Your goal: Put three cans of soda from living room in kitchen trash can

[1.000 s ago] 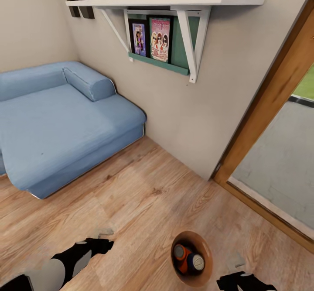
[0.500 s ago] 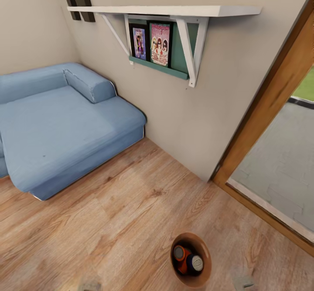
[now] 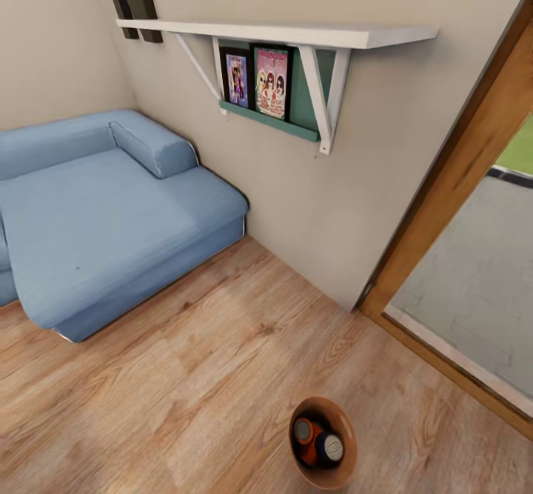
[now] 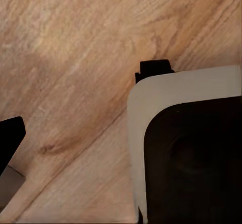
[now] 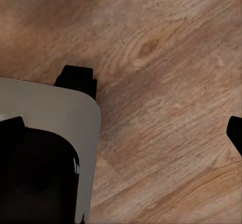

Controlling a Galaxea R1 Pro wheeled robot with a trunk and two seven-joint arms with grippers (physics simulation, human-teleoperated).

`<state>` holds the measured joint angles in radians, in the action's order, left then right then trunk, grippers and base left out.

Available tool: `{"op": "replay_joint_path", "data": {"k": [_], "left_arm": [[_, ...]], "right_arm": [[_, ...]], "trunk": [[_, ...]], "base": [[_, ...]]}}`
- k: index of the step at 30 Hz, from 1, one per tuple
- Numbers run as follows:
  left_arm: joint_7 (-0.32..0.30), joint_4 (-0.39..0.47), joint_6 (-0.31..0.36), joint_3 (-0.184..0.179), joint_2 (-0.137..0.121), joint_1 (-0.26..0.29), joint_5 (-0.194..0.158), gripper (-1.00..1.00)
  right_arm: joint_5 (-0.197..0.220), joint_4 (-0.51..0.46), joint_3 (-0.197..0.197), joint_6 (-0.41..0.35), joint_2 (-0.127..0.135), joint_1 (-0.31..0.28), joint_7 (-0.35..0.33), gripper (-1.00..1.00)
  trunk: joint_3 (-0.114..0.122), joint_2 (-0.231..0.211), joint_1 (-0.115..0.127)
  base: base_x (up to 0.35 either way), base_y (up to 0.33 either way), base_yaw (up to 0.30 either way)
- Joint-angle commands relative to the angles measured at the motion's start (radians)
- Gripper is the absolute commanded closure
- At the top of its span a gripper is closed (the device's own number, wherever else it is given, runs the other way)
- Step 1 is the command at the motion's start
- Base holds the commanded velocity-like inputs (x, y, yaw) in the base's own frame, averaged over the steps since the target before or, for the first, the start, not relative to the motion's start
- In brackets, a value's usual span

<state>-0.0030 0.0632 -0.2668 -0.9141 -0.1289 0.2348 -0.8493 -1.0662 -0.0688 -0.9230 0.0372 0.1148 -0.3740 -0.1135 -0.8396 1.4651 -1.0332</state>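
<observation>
The tash can [image 3: 349,426], orange-brown inside, stands on the wood floor at the bottom of the head view. Inside it lie an orange can of soda [image 3: 305,432] and a dark blue can of soda [image 3: 331,448], silvery tops up. A third can is hidden. In the left wrist view my left gripper [image 4: 121,143] hangs over the floor, one black fingertip [image 4: 10,138] at the picture's edge, nothing held. My right gripper [image 5: 121,133] likewise looks down at bare floor, one fingertip [image 5: 235,133] at the edge, jaws wide apart.
A blue sofa [image 3: 96,212] fills the left corner. A white shelf [image 3: 296,33] with framed pictures juts from the wall ahead. A wood-framed glass door [image 3: 459,175] is at the right. My grey and black base [image 4: 186,148] shows under both wrists.
Both arms have dropped out of the head view's bottom edge. The whole picture has shifted slightly, so the camera has moved. The bin and cans stay put.
</observation>
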Motion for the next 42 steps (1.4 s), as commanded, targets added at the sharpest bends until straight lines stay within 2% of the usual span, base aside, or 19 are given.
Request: {"op": "replay_joint_path", "data": {"k": [1,3,7,9,13,20,28,32,42], "left_arm": [[0.0,-0.002,-0.01,0.0,0.0,-0.009,0.0,-1.0],[0.0,-0.007,-0.036,0.001,-0.002,-0.028,0.0,-1.0],[0.0,-0.01,-0.05,0.001,-0.004,-0.038,0.0,-1.0],[0.0,-0.012,-0.053,0.0,-0.004,-0.04,0.0,-1.0],[0.0,-0.024,-0.055,0.0,-0.004,-0.046,0.001,-1.0],[0.0,-0.036,-0.057,0.001,-0.005,-0.092,-0.001,-1.0],[0.0,-0.038,-0.079,0.002,-0.005,-0.128,-0.006,-1.0],[0.0,-0.038,-0.102,0.002,-0.005,-0.145,-0.008,-1.0],[0.0,-0.045,-0.108,0.001,-0.005,-0.158,-0.008,-1.0]], "right_arm": [[0.0,0.001,0.0,0.013,0.0,0.006,0.0,-1.0],[0.001,0.006,0.0,0.078,0.0,0.036,0.0,-1.0],[0.002,0.01,-0.001,0.161,-0.001,0.084,0.0,-1.0],[0.002,0.011,-0.001,0.179,-0.001,0.101,0.0,-1.0],[0.002,0.012,-0.002,0.19,-0.001,0.116,0.0,-1.0],[0.002,0.012,-0.002,0.197,0.001,0.139,0.0,-1.0],[0.001,0.044,-0.002,0.197,0.018,0.158,0.0,-1.0],[-0.001,0.065,-0.002,0.197,0.019,0.191,0.0,-1.0],[0.0,0.085,-0.002,0.191,0.016,0.253,0.001,-1.0]], "trunk": [[0.003,-0.007,0.004],[0.01,-0.021,0.012],[0.022,-0.049,0.027],[0.028,-0.063,0.035],[0.041,-0.091,0.05],[0.063,-0.14,0.077],[0.088,-0.196,0.107],[0.1,-0.224,0.123],[0.132,-0.294,0.161]], "base": [[0.0,0.0,0.0],[0.0,0.0,0.0],[0.0,0.0,0.0],[0.0,0.0,0.0],[0.0,0.0,0.0],[0.0,0.0,0.0],[0.0,0.0,0.0],[0.0,0.0,0.0],[0.0,0.0,0.0]]}}
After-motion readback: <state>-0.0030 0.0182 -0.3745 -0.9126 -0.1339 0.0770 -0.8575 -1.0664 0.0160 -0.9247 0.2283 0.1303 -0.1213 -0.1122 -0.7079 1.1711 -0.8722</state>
